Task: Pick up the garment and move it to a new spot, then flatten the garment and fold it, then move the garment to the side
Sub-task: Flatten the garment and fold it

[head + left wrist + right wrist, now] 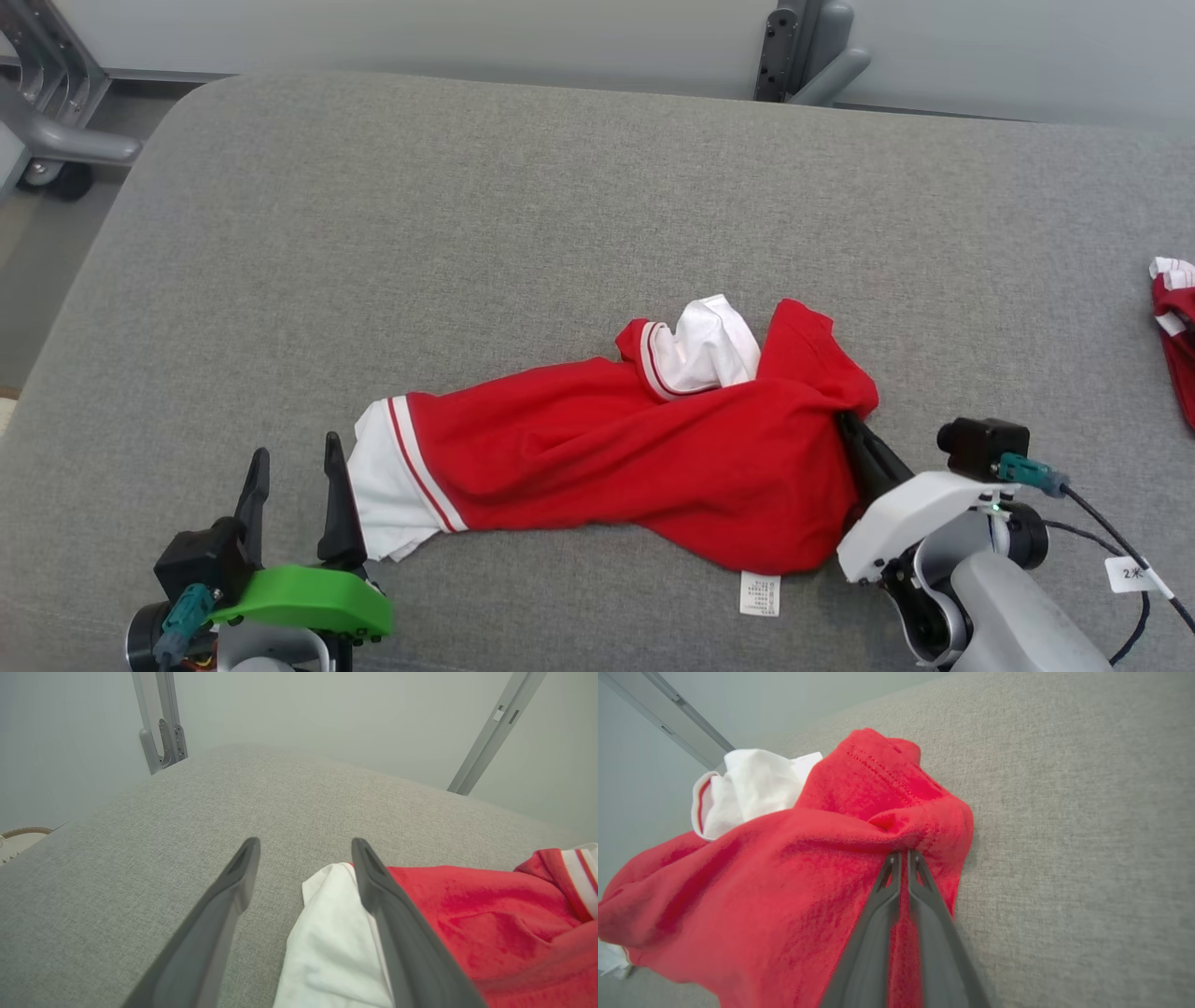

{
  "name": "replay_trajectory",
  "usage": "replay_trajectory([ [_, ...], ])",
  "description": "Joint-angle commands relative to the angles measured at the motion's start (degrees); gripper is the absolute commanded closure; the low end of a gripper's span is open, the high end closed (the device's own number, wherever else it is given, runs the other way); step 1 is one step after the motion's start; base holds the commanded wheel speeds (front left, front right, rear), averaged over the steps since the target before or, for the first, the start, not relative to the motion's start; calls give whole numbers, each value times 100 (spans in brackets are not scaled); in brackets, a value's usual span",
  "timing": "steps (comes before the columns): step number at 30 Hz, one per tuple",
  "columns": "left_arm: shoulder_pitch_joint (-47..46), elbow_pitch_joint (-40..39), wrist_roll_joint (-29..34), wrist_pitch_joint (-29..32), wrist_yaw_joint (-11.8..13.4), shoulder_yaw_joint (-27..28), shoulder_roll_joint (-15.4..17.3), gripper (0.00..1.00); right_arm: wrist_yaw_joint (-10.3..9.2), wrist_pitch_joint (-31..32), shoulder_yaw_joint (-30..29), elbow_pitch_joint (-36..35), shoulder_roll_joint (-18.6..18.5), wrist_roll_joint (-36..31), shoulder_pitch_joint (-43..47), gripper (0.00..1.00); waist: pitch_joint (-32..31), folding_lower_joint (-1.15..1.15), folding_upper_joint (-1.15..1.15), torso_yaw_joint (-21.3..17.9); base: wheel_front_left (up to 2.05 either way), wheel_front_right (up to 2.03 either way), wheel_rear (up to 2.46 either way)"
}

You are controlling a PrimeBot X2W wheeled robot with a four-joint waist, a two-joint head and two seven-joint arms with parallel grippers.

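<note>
The garment (653,457), a soft red knit with white striped trim, lies crumpled in a long ridge at the front centre of the grey woven worktop (560,233). The left fingers (338,504) stand spread and empty just beside its white sleeve end (378,485). The right fingers (878,924) are pinched together on a red fold at the opposite end. A white care label (759,594) lies flat at the near hem. A second red-and-white cloth (1174,327) lies well apart at the right edge.
</note>
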Motion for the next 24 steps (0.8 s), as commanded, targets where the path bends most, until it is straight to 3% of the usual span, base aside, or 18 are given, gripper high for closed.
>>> replay_trajectory([
  [1,37,-33,67,-17,-27,30,-13,0,-7,-88,37,15,-49,47,-130,100,4,0,19,-14,0,0,0],
  [6,29,-132,128,-18,-47,61,-45,0,-7,-380,129,-18,-287,86,-681,100,50,0,19,-59,0,0,0],
  [15,-44,-202,122,-18,-102,-68,-95,0,-7,-329,234,-22,-534,-218,-1353,100,114,0,19,141,0,0,0],
  [17,-14,-229,104,-18,-99,-92,-108,0,-7,-348,273,-36,-565,-283,-1240,76,109,0,19,169,0,0,0],
  [18,7,-238,98,-18,-96,-99,-112,0,-7,-360,300,-58,-577,-321,-1169,57,103,0,19,178,0,0,0],
  [19,30,-249,91,-18,-88,-103,-114,0,-7,-362,329,-97,-586,-353,-1097,45,96,0,19,181,0,0,0],
  [20,53,-259,85,-18,-79,-100,-115,0,-7,-356,369,-152,-591,-370,-1023,18,88,0,19,176,0,0,0],
  [21,77,-268,81,-18,-72,-90,-117,0,-7,-356,406,-221,-599,-389,-945,3,77,0,19,160,0,0,0],
  [24,107,-310,111,-18,-70,-75,-120,0,-7,-289,535,-492,-643,-430,-643,0,40,0,19,76,0,0,0],
])
